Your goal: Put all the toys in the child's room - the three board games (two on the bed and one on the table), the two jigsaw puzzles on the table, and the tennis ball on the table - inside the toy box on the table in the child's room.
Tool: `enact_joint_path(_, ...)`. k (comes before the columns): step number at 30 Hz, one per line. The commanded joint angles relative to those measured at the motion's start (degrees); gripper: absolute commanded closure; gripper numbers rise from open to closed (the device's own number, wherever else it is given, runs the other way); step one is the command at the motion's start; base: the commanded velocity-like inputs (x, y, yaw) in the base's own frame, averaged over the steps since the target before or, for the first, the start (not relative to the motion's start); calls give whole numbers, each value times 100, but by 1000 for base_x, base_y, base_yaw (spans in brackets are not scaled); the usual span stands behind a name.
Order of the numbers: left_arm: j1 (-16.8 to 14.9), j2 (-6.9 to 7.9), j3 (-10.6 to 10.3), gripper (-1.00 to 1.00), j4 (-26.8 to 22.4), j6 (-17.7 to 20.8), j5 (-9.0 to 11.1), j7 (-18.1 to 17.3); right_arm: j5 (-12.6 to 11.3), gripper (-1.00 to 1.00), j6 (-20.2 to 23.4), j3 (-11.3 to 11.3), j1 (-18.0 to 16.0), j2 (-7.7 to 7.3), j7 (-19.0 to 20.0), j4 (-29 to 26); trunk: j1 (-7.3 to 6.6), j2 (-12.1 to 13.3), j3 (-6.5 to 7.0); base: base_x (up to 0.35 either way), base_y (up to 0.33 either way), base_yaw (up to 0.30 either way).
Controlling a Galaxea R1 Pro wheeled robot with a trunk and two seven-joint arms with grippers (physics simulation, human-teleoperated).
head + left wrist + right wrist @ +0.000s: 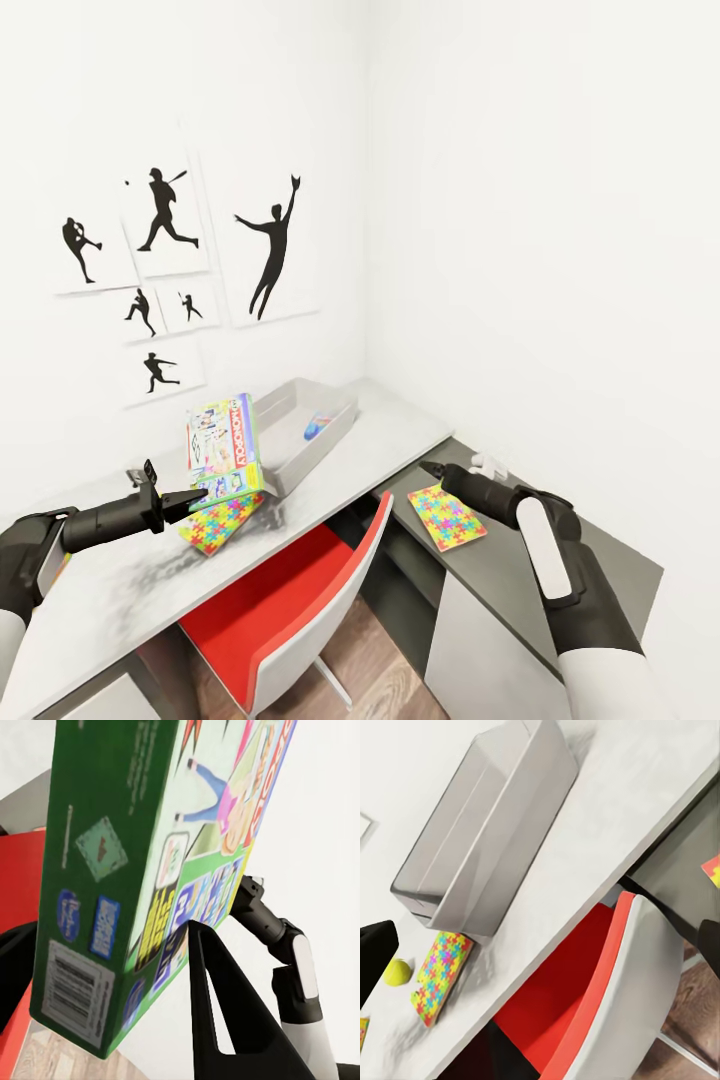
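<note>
Board game [223, 443]: flat printed carton held upright at its lower edge by the left gripper [190, 499], its upper part just beside the near end of the toy box [300, 432].
Handling: looks light and stiff, probably glossy card that could slip; a pinch on one thin edge lets it swing, so I'd judge a hold nearer the middle of a long side steadier.
Left gripper: clamped on the carton; in the left wrist view a dark finger [217, 1012] lies against the printed face.
Right gripper [432, 468]: I cannot tell its jaw state; it hovers over the dark side desk [610, 560].
Jigsaw puzzles: one [220, 520] lies flat just below the left gripper, straight-edged; the other [447, 516] lies just beneath the right gripper.
Tennis ball [396, 971]: small, fuzzy-looking, beside the first puzzle.
Toy box: smooth grey tray, sloping walls.
Table [400, 425]: matte white.
</note>
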Motion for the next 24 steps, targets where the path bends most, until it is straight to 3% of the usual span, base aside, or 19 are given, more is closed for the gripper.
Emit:
enact_joint_path(1, -5, 3, 1, 100, 0, 61, -9, -25, 43, -100, -9, -16, -6, 17, 43, 10, -20, 31, 7, 0, 0, 0)
enact_joint_path(13, -5, 12, 10, 100, 0, 61, -10, -25, 47, -100, -26, -27, -6, 5, 45, 103, -283, 512, 222, 0, 0, 0)
enact_joint_path(24, -5, 13, -6, 100, 1, 61, -15, -25, 50, -100, -26, -29, 19, 3, 95, 105, -283, 513, 222, 0, 0, 0)
